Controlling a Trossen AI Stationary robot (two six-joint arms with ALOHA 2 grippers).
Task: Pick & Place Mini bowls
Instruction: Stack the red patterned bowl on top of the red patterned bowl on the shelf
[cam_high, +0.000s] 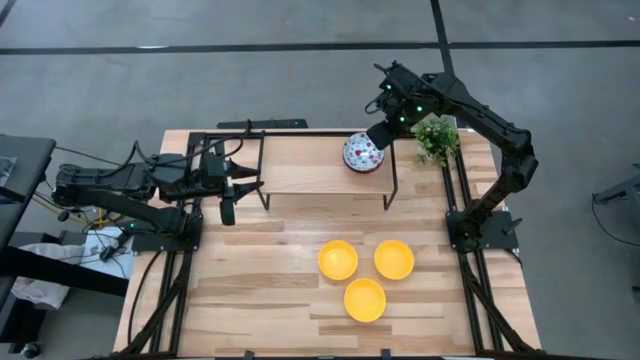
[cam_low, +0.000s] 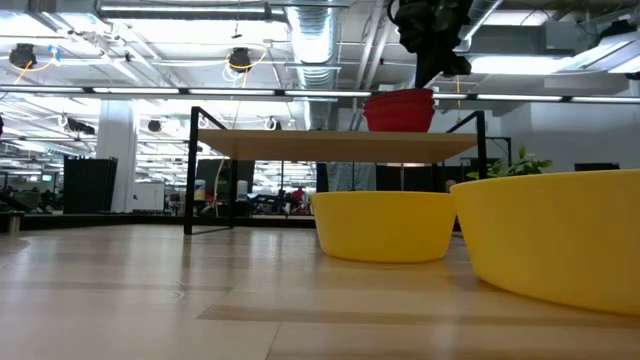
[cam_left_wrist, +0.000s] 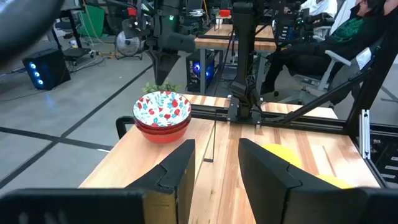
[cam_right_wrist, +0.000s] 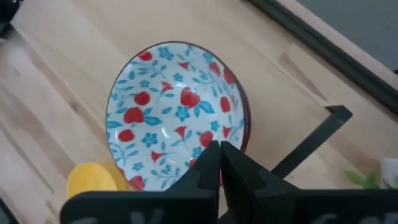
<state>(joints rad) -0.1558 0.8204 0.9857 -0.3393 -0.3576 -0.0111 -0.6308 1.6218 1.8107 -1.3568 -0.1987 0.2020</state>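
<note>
Right wrist view shows the right gripper (cam_right_wrist: 219, 148) with its two dark fingertips pressed together and nothing between them, poised just over the near rim of the floral bowl stack (cam_right_wrist: 176, 115). In the high view this gripper (cam_high: 381, 134) sits at upper centre-right of the frame, beside the stack (cam_high: 362, 153), which rests on the raised wooden shelf (cam_high: 300, 165); the small green plant (cam_high: 436, 138) stands just to the right. The left wrist view and low view show the stack as nested bowls with red outer walls and a speckled white interior on top (cam_left_wrist: 162, 116). Three yellow bowls (cam_high: 338, 260), (cam_high: 394, 259), (cam_high: 365, 300) lie apart on the table (cam_high: 250, 290) in the lower centre of the high view. The left gripper (cam_high: 228, 203) waits at left centre, fingers spread and empty. Judged step: either the top bowl has just been set down, or a grasp is about to begin. For a clean pick, open the fingers first, straddle one rim wall only, descend vertically, and close gently so the stack beneath is not dragged toward the shelf edge or the plant.
</note>
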